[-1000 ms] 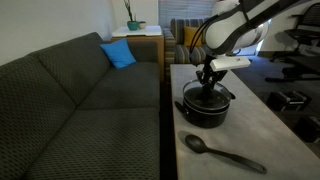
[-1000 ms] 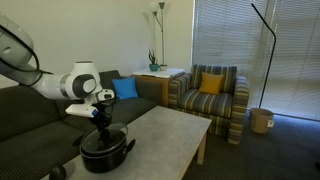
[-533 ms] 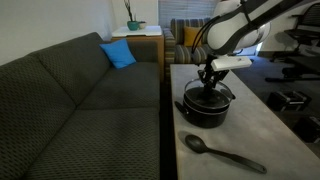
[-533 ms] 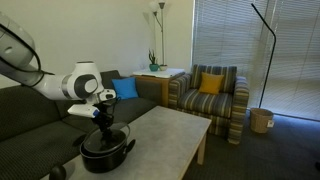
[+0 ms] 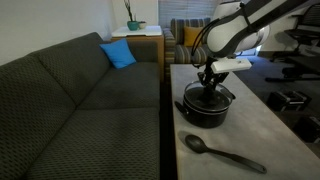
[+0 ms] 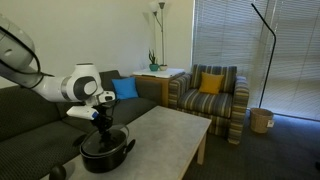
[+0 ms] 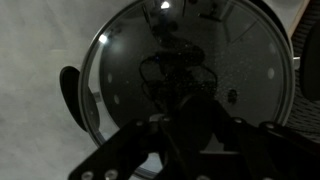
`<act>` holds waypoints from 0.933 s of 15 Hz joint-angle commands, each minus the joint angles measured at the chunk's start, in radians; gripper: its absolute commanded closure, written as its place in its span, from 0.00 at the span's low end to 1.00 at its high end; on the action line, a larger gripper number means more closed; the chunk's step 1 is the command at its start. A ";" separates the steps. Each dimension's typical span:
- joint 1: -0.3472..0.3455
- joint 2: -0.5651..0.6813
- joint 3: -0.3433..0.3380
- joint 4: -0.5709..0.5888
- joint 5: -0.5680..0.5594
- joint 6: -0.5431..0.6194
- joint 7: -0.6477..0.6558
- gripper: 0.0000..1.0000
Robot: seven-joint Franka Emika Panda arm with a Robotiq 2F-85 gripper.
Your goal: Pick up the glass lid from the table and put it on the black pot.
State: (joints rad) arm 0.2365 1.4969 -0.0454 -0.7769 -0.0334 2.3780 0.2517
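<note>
Exterior view, sofa side: gripper (image 5: pixel 208 84) hung straight over the black pot (image 5: pixel 203 112), fingers down at the centre. Glass lid (image 5: pixel 209 97) looked seated on or just above the pot rim; too small to tell. Long black spoon (image 5: pixel 220 154) lay on the table (image 5: pixel 275 135) at 6 o'clock from the pot, well apart. Sofa (image 5: pixel 80 100) ran along the 9 o'clock edge, not in the way.

Exterior view, armchair side: same stack, gripper (image 6: pixel 102 122) over the pot (image 6: pixel 106 153) at the near end of the table (image 6: pixel 170 128). Armchair (image 6: pixel 208 95) and bin (image 6: pixel 261 120) sat towards 3 o'clock, well clear.

Wrist view: lid (image 7: pixel 125 65) filled the frame, metal rim shifted towards 9 o'clock from the pot below as far as I could see; pot handle (image 7: pixel 69 92) poked out at 9 o'clock. Gripper (image 7: pixel 195 112) converged on the centre and hid the knob. The jaws were most likely clamped on it.

Handling, my read: the glass is stiff, fairly heavy, slick and breakable. The knob is the only sane grab point, and the lid should be kept level. Nothing obstructed it.
</note>
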 commanded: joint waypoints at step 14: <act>-0.007 0.001 0.027 0.013 0.002 -0.027 -0.021 0.17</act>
State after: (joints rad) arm 0.2377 1.4982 -0.0292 -0.7742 -0.0333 2.3724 0.2455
